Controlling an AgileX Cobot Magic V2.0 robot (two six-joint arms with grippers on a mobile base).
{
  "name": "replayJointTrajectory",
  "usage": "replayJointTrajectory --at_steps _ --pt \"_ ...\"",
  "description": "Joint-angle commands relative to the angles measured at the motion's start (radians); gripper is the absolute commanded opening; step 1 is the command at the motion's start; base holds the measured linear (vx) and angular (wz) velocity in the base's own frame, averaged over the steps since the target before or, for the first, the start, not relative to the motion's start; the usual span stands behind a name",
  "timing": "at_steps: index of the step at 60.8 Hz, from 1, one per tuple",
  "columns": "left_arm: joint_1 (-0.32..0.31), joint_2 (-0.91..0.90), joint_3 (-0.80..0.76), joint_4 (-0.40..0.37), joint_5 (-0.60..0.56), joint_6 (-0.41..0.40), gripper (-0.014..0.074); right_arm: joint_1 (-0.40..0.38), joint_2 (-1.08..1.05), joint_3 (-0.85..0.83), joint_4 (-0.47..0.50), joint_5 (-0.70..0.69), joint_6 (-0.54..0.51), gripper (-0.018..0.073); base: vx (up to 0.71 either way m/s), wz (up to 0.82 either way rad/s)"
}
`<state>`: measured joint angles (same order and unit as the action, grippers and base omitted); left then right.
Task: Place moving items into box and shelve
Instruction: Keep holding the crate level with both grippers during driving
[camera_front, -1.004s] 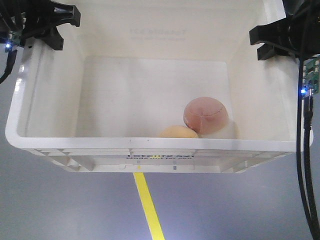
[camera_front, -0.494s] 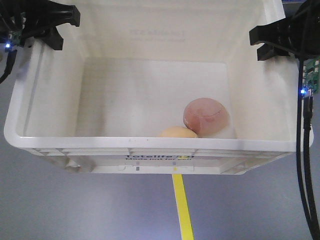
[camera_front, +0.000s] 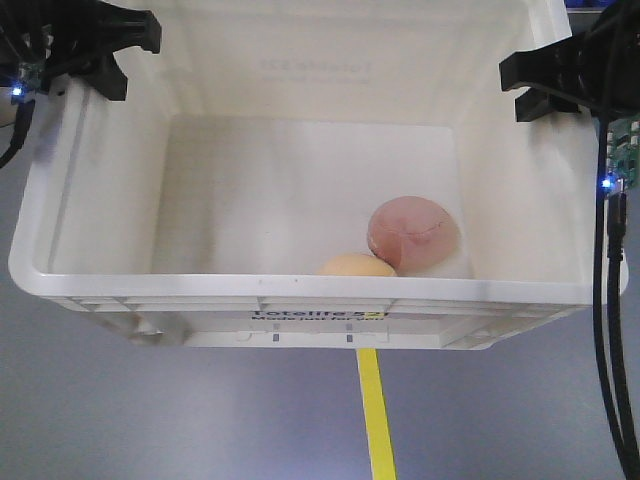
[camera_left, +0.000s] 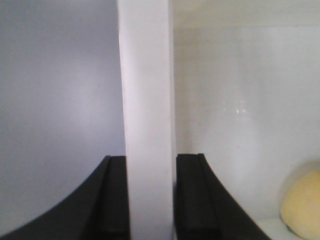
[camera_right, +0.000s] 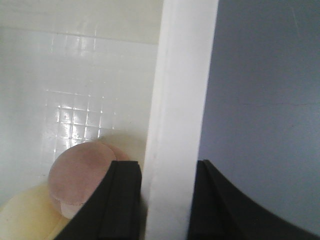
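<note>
The floor (camera_front: 150, 420) is smooth, plain grey with a faint bluish cast, softly and evenly lit with no hard shadows. A yellow stripe (camera_front: 376, 415) runs across it, far beneath the fingers and between the two pairs, leaning slightly. Bare grey fills the space outward of the left fingers (camera_left: 112, 200). Outward of the right fingers (camera_right: 215, 200), the same grey carries a faint thin line (camera_right: 270, 103).

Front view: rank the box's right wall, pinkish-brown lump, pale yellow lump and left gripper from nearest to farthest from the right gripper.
1. box's right wall: clamped by the right gripper.
2. pinkish-brown lump: box floor, right side.
3. pale yellow lump: beside it, against the near wall.
4. left gripper: on the opposite wall.
</note>
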<state>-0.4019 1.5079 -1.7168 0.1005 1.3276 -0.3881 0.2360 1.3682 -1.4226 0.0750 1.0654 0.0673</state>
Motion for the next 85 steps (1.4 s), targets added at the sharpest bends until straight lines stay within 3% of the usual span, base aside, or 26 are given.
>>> replayJointTrajectory --at_steps 1,51,85 --pt "-0.012 -0.05 -0.041 -0.078 -0.075 -0.001 -0.0003 0.011 -0.041 -0.047 0.084 -0.132 -0.008 -0.0006 0.02 0.01" --pt "-0.012 -0.05 -0.041 -0.078 -0.075 -0.001 -0.0003 0.011 -0.041 -0.047 0.085 -0.132 -0.008 -0.0006 0.04 0.05" --pt "-0.012 -0.05 -0.041 -0.078 -0.075 -0.001 -0.0003 0.011 -0.041 -0.047 0.085 -0.131 -0.008 -0.0006 0.25 0.01"
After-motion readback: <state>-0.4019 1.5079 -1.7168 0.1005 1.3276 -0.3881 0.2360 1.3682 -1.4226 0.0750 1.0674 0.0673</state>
